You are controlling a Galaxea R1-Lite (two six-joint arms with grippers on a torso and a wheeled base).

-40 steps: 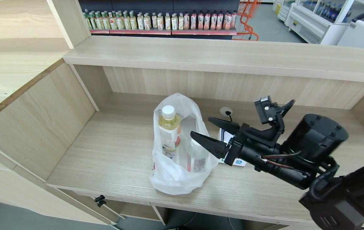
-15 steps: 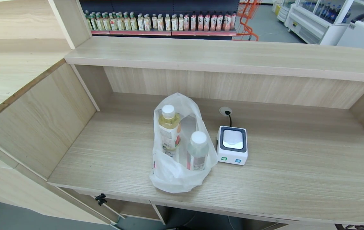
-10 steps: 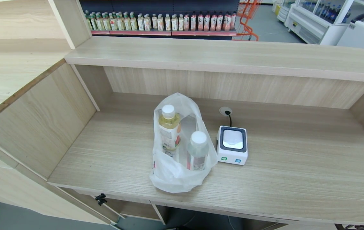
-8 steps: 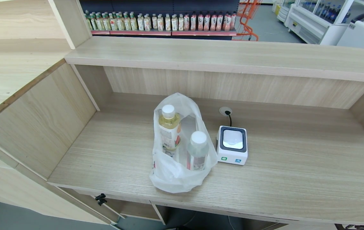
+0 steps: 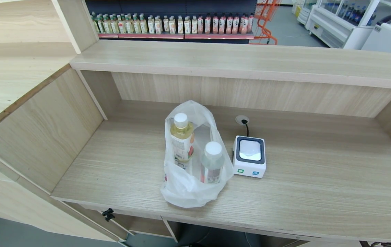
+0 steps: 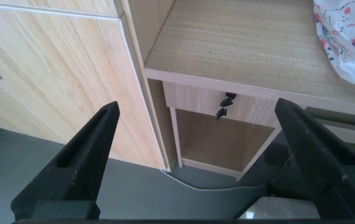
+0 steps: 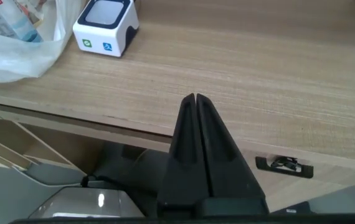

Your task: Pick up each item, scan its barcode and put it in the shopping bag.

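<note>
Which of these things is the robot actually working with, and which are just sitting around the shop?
Job: shopping bag; yellow-drink bottle and clear bottle standing inside it; barcode scanner beside the bag.

Just there: wooden counter; drinks shelf behind; orange rack; chiller cabinets.

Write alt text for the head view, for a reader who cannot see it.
A white plastic shopping bag stands open on a wooden counter, holding two upright white-capped bottles: a yellow drink bottle and a clear bottle. A small white barcode scanner sits close beside the bag, on its right. A shelf of bottled drinks lines the shop behind.
</note>
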